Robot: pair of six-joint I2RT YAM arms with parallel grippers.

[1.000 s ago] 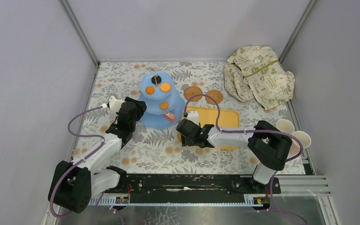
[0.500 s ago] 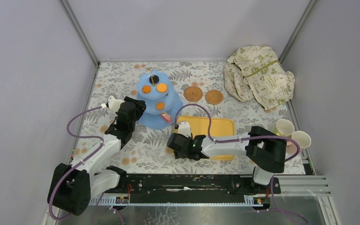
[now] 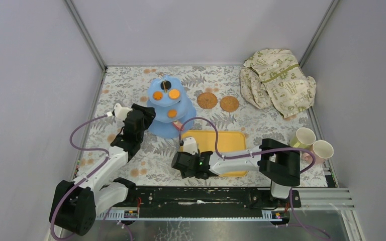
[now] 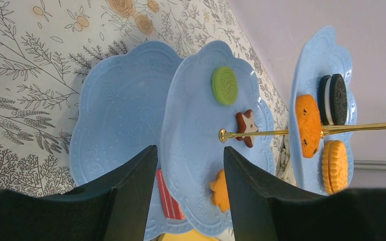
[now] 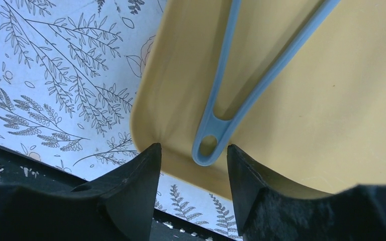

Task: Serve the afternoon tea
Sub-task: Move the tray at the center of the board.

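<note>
The stand (image 3: pixel 167 107) is left of centre in the top view, with biscuits (image 4: pixel 224 85) on every tier. The left gripper (image 4: pixel 190 149) has its jaws apart, one on each side of the middle tier's rim; whether they pinch it I cannot tell. I judge the step is positioning the stand: keep the gold rod (image 4: pixel 281 132) upright and go slowly, because biscuits slide on glossy scalloped plastic. At lower centre, the right gripper (image 5: pixel 193 146) sits astride the rounded corner of the smooth yellow tray (image 5: pixel 331 100), by the loop of the blue tongs (image 5: pixel 216 133); a grip there I also cannot tell
</note>
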